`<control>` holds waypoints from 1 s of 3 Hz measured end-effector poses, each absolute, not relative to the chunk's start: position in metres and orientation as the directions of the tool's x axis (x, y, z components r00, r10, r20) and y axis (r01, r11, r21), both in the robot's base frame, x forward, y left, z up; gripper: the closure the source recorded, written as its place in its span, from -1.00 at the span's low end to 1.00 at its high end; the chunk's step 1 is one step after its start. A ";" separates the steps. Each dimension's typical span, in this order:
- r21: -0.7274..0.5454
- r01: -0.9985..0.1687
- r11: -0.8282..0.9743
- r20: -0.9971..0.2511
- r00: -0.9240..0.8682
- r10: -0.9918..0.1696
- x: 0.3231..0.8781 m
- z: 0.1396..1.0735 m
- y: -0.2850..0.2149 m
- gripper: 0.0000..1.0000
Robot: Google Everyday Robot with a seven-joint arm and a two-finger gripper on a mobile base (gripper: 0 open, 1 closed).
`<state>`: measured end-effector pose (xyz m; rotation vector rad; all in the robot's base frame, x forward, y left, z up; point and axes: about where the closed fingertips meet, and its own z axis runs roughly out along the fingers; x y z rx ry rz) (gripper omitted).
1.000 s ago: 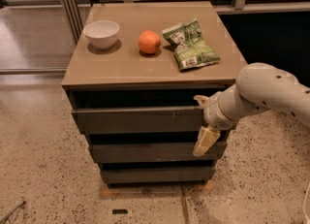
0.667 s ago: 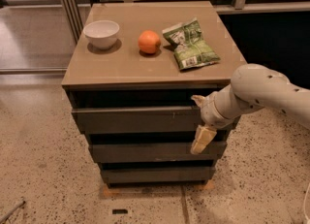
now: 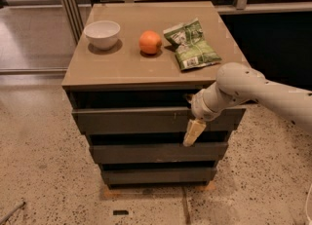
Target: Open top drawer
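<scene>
We are counting three drawer fronts [image 3: 156, 152], one bowl [image 3: 102, 33], one orange [image 3: 150, 42], one snack bag [image 3: 192, 48], and one gripper [image 3: 194, 132] at the top drawer [image 3: 131, 120].

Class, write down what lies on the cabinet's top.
White bowl, orange and green snack bag lie on top. The gripper is at the front of the top drawer, whose inside is hidden.

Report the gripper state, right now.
Gripper: against the front of the top drawer, right of centre; it is open and holding nothing.
</scene>
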<state>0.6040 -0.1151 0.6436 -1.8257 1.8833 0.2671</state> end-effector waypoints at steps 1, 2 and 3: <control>-0.199 -0.977 0.082 -0.478 0.024 -0.878 0.605 0.643 -0.114 -1.00; -0.175 -0.983 0.061 -0.481 0.031 -0.876 0.597 0.647 -0.108 -1.00; -0.125 -0.991 0.045 -0.495 0.023 -0.869 0.584 0.654 -0.104 -1.00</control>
